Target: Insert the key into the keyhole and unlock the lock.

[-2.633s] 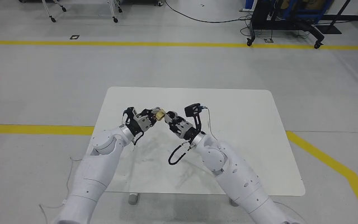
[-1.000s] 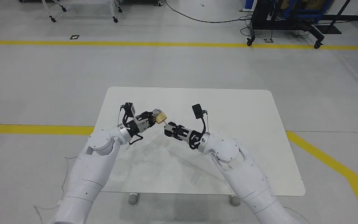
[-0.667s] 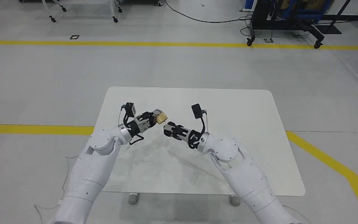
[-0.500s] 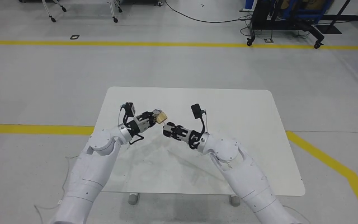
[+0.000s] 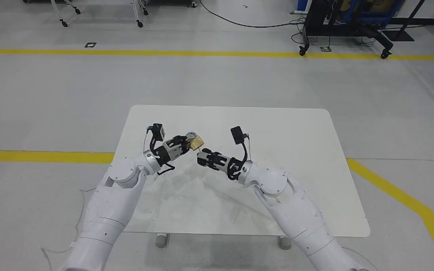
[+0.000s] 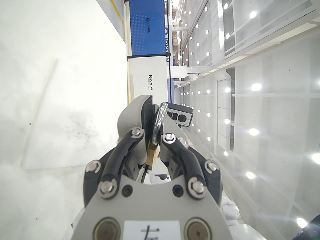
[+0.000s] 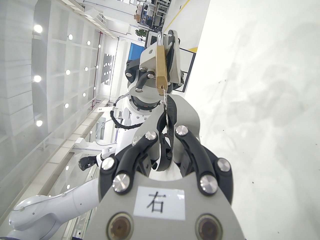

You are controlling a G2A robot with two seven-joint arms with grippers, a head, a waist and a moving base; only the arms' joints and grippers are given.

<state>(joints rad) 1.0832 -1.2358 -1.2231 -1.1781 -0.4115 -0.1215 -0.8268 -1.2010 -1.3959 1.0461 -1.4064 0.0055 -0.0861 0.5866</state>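
Although the tip of the thin silver key (image 7: pixel 164 98) sits at the keyhole (image 7: pixel 162 87), unlocking is not yet done, and the step in hand is judged to be insertion. In the top view the small brass padlock (image 5: pixel 195 141) is held in the air just left of the frame's centre, above the white rectangular tabletop (image 5: pixel 291 135) and not resting on it. The left end effector (image 5: pixel 184 144) comes at it from the left and is closed on the lock. The left wrist view shows its fingers narrow about the brass body, with the curved steel shackle (image 6: pixel 160 117) standing out beyond them. The shackle appears seated in the body, so the lock is judged to be locked. The right end effector (image 5: pixel 203 158) lies just below and right of the padlock in the top view and is clamped narrow on the key. Its own wrist view shows the serrated blade running from between its fingers to the keyhole face of the lock. How deep the blade has entered cannot be told, though most of it shows outside the body. Blade and lock appear closely in line, with any slight angle too fine to judge. The next move calls for a straight push of the key along the lock's long axis until fully seated. The left end effector must brace firmly while the key is then turned about that axis to free the shackle. A skewed push risks jamming the blade or twisting the padlock in its grip.
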